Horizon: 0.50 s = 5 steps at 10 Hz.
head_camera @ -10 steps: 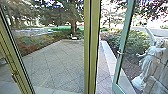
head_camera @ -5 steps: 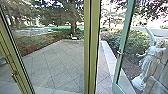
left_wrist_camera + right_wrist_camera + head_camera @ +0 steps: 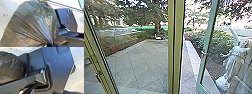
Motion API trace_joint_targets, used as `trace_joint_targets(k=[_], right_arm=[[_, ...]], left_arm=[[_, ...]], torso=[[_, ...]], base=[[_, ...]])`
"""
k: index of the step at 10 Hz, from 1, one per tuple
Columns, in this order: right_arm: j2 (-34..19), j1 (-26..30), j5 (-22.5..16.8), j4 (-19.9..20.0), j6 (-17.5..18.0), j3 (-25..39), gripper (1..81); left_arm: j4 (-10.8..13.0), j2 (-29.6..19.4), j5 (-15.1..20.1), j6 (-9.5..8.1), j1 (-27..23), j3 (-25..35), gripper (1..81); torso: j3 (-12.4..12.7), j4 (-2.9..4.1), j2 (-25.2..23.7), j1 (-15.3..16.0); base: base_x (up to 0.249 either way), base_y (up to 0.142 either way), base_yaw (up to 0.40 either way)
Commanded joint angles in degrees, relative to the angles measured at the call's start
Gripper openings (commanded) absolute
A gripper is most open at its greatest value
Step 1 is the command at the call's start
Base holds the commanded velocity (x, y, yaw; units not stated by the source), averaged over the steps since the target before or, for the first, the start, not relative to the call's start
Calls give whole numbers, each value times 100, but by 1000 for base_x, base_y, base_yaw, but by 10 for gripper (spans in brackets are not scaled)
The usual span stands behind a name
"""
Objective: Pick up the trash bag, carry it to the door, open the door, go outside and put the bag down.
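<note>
The black trash bag (image 3: 32, 21) hangs full in the left wrist view, its plastic drawn into tight folds at the gathered neck. My left gripper (image 3: 51, 44) is shut on that neck. Part of the same trash bag (image 3: 10, 67) also shows in the right wrist view, beyond the robot's jointed bar. In the head view the door (image 3: 206, 45), glass in a green frame with a small handle, stands swung open outward to the right of a yellow-green post (image 3: 175, 47).
Beyond the glass lie paving (image 3: 141, 62) and a pale kerb (image 3: 192, 56). A white statue (image 3: 231, 62) stands at the right, near bushes (image 3: 219, 41). Another metal frame (image 3: 97, 55) slants down the left side.
</note>
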Motion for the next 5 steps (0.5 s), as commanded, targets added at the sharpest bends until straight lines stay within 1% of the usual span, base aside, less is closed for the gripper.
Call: trace_joint_targets(k=[1,5], right_arm=[[25,283,-282,-53,-10,35,811],[25,275,-282,-44,-10,26,811]], left_arm=[[77,-38,293,53,-300,20,10],[129,-38,294,52,-308,20,10]], torso=[[0,0,0,0],[0,0,0,0]], base=[[0,0,-151],[0,0,-214]])
